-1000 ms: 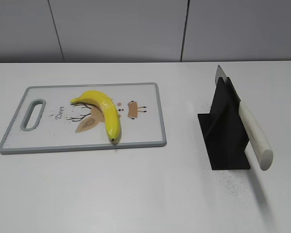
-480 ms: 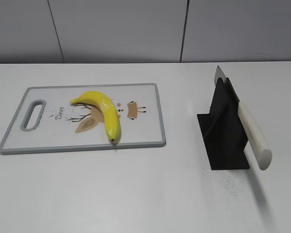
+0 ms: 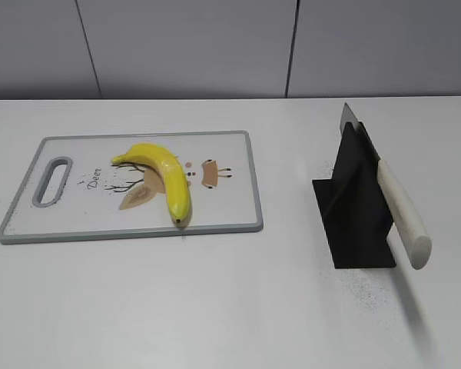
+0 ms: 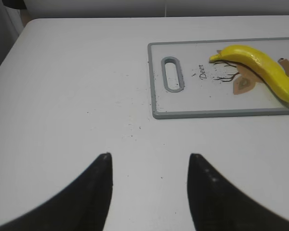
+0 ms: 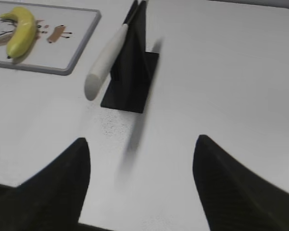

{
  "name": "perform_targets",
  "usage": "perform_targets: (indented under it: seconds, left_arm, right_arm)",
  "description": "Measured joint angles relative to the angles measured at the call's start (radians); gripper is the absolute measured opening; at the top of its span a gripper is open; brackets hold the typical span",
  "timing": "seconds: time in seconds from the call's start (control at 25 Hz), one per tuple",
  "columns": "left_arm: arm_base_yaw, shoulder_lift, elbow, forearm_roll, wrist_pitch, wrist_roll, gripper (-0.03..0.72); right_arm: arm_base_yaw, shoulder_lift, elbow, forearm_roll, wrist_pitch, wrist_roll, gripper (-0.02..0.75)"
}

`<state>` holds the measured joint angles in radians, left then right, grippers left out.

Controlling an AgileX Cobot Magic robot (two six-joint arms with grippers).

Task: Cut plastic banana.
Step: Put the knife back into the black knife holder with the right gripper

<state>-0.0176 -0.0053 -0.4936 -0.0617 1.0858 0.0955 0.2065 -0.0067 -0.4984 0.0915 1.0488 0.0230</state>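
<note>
A: How does the banana [image 3: 160, 176] look?

B: Bright yellow, glossy, curved and whole; its stem end points toward the board's handle slot, its dark tip sits near the front edge; it lies on the grey-rimmed white cutting board [image 3: 230, 217], over a printed deer drawing.

A: And the knife [image 3: 396, 204]?

B: Cream handle, blade slotted into a black stand [image 3: 353, 207] on the white table [image 3: 215, 307], well apart from the board; the handle slants out toward the front.

A: The grippers?

B: The left gripper [image 4: 149, 161] hangs over bare table with its jaws spread, holding nothing; the right gripper [image 5: 140, 144] is likewise wide apart and empty, near the stand.
</note>
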Motion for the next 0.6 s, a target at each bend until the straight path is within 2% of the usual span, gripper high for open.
perform_targets:
  seconds: [0.16, 0.6]
  left_arm:
    - [0.014, 0.0, 0.0, 0.0, 0.0, 0.0, 0.491]
    - [0.015, 0.0, 0.0, 0.0, 0.0, 0.0, 0.491]
  right_arm:
    - [-0.08, 0.0, 0.0, 0.001, 0.0, 0.0, 0.532]
    - [-0.084, 0.0, 0.0, 0.002, 0.0, -0.001, 0.528]
